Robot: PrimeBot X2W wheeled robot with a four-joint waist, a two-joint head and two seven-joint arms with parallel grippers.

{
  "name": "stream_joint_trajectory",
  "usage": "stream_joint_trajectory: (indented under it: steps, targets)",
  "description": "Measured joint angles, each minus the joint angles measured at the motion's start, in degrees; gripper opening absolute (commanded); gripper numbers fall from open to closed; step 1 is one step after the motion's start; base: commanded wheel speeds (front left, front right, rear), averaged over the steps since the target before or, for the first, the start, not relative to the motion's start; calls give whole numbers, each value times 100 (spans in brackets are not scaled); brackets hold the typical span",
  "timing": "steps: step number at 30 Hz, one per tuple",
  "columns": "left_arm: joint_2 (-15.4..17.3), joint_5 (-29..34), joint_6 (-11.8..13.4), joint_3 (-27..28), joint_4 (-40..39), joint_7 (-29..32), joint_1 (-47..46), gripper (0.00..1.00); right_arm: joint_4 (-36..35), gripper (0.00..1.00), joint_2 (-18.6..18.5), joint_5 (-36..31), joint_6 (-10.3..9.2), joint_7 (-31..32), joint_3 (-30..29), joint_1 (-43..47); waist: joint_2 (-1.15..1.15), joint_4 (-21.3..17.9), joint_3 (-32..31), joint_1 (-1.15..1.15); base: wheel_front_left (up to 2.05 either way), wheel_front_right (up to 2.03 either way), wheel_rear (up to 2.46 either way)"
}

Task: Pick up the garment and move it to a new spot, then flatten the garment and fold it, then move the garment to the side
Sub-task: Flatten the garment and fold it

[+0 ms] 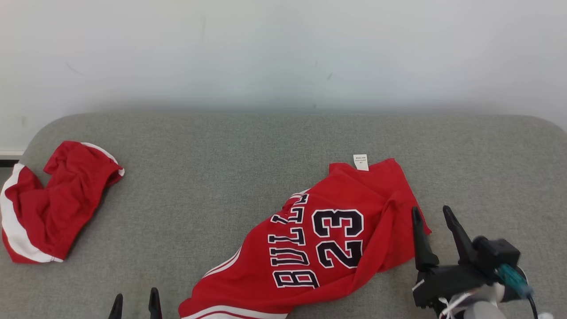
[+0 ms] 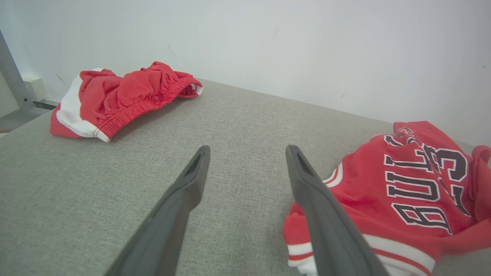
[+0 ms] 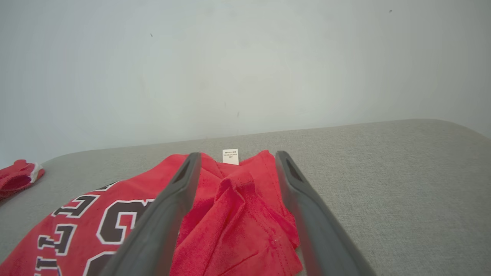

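Observation:
The garment [image 1: 319,241] is a red jersey printed "BULLS 23", lying rumpled on the grey surface right of centre, with a white tag [image 1: 360,162] at its far edge. In the left wrist view the jersey [image 2: 414,191] [image 3: 230,214] lies off to the right; in the right one it lies between the fingers and to the left. My right gripper [image 1: 432,212] stands open at the jersey's right edge, its fingers apart over a bunched fold and holding nothing. At the bottom edge, left of the jersey's striped hem, my left gripper [image 1: 135,301] is open and empty.
A second red garment with white trim [image 1: 53,204] lies crumpled at the far left edge of the grey padded surface [image 1: 221,177]. A pale wall [image 1: 283,53] rises right behind the surface. The surface's corners are rounded.

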Motion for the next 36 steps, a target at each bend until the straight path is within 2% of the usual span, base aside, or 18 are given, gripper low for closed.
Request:
stream_joint_trajectory:
  steps: [4,7,16,30,31,32,36]
  targets:
    - [0,11,0,-55,-25,1,118,100,-748,100,80,25,0,0,-56,518,0,3,-27,0,0,0,0]
    - [-1,66,-7,-124,10,1,135,100,-951,100,154,55,0,0,-113,889,0,23,-33,0,0,0,0]
    - [-9,105,-109,-653,872,0,297,100,-977,100,235,201,0,0,-29,1216,0,-76,23,0,0,0,0]
    - [-8,185,-203,-964,2170,0,-472,100,-864,100,241,359,0,0,49,1082,0,-356,211,0,0,0,0]
    - [-7,179,-211,-989,2232,0,-517,38,-867,100,240,360,0,0,47,1082,0,-369,217,0,0,0,0]
    - [-7,159,-211,-1037,2288,0,-549,0,-867,100,241,361,0,0,48,1082,0,-377,220,0,0,0,0]
    - [22,15,-212,-1249,2309,0,-625,0,-871,100,241,385,0,0,-4,1089,0,-349,218,0,0,0,0]
